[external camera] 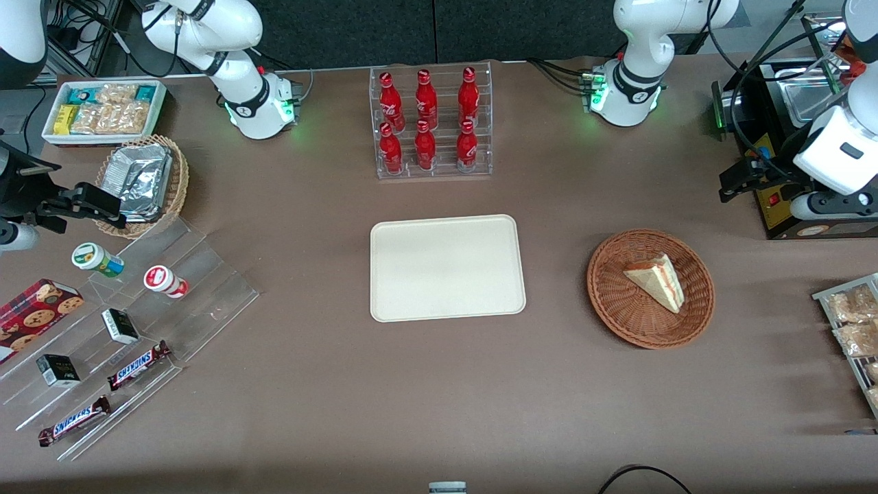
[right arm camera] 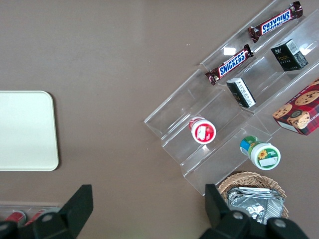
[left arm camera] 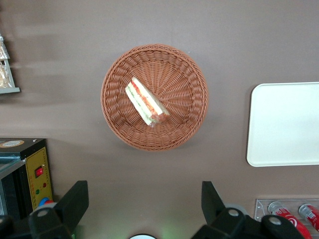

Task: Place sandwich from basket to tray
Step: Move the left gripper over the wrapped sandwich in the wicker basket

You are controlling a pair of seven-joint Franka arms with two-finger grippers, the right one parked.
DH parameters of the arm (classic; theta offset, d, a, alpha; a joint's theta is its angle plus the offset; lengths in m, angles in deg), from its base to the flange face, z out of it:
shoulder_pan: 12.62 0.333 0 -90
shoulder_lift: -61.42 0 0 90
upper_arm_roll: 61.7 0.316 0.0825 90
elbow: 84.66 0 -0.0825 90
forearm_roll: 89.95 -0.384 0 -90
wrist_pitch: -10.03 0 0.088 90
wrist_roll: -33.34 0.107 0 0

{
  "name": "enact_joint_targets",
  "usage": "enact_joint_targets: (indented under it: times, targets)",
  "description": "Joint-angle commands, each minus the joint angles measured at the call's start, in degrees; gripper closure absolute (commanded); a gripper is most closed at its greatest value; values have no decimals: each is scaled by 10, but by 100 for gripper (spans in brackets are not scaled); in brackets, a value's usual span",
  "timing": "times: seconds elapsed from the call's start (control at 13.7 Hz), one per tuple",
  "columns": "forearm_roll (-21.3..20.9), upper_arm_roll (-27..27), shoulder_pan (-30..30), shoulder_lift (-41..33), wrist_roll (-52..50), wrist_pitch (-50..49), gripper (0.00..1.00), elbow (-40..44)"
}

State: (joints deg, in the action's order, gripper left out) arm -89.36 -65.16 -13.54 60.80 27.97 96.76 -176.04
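Now sandwich [left arm camera: 145, 101] in basket [left arm camera: 189, 79], tray [left arm camera: 286, 124] bare, hand [left arm camera: 144, 201] wide above.

Sandwich [left arm camera: 145, 101] lying in round wicker basket [left arm camera: 114, 124] on brown worktop [left arm camera: 149, 25], seen from above.

Gripper [left arm camera: 144, 209] held high over bare worktop just beside the basket, dark fingers [left arm camera: 75, 201] spread wide and clear of everything. Cream tray [left arm camera: 286, 124] lying flat, well apart from the basket. Red bottles [left arm camera: 291, 214] in a clear rack near the tray; black box with red switch [left arm camera: 22, 174] near the basket.
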Motion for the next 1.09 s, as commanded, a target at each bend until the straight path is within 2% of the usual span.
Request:
enact_joint_targets:
  times: [0.0, 0.36, 0.58, 0.73, 1.02]
  targets:
    - [-8, -5, -1, 4, 11, -18, 0, 19]
    - [-15, -9, 0, 4, 9, -10, 0, 2]
    - [-14, -8, 3, -33, 4, 64, 0, -87]
    - [-15, -7, 3, -58, -47, 116, 0, -156]
    - [-16, -8, 2, -57, -198, 190, 0, -219]
